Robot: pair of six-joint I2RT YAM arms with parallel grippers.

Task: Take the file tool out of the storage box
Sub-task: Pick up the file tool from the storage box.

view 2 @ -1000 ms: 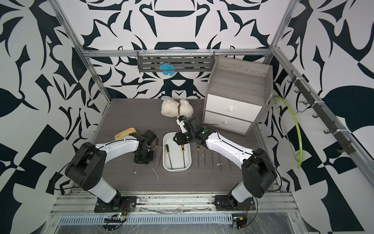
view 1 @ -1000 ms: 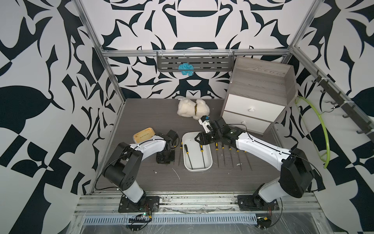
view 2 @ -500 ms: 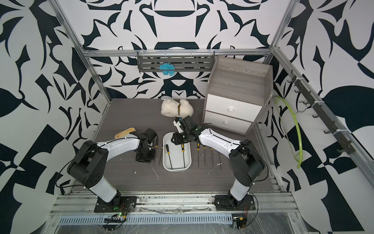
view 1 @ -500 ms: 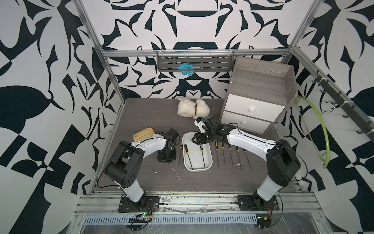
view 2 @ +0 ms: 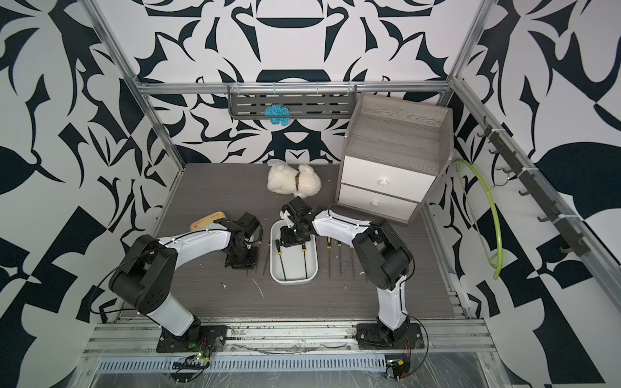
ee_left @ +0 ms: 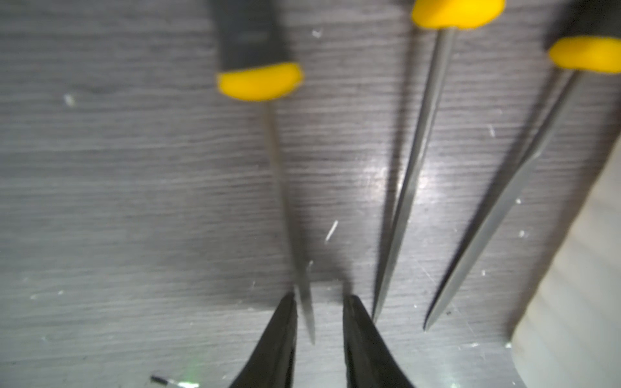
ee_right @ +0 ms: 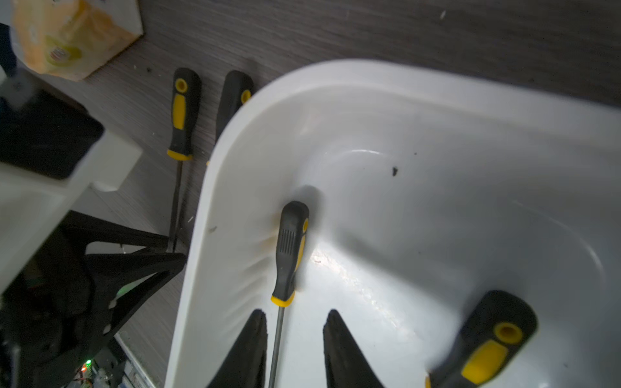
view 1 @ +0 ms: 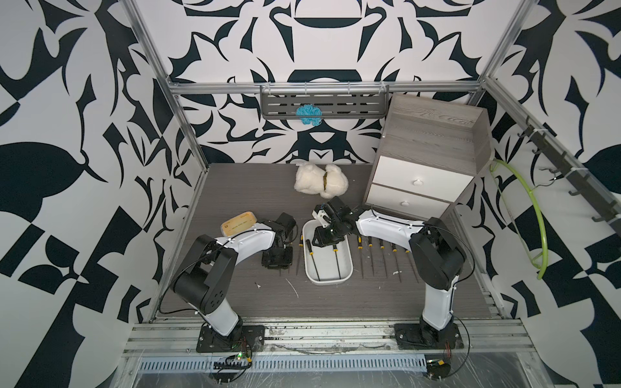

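If you start at the near edge of the worktop [view 1: 336, 302] and look away from it, the first big thing is the storage box [view 1: 326, 282], a white tub near the middle. Two files lie flat in it, handles toward the far edge. The file tool [ee_right: 289, 252] by the wall on the left arm's side looks like the one to take: the right gripper [ee_right: 295, 314] is still above the box with its jaws apart, not yet around the thin metal rod just below the handle. A second file [ee_right: 487, 346] lies by the other wall. Just outside the box, the left gripper [ee_left: 320, 297] sits low over the worktop, jaws a little apart, with the tip of a loose file [ee_left: 260, 82] between them, not pinched. More files [view 1: 382, 247] lie in a row on the other side of the box. I think the file tool is light and stiff, and its bare rod is thin and slippery, so it could roll away. The fat black and yellow handle looks like the better place to hold. Near the far edge lie a white soft toy [view 1: 321, 181] and, in the far right corner, a grey cabinet [view 1: 433, 134].
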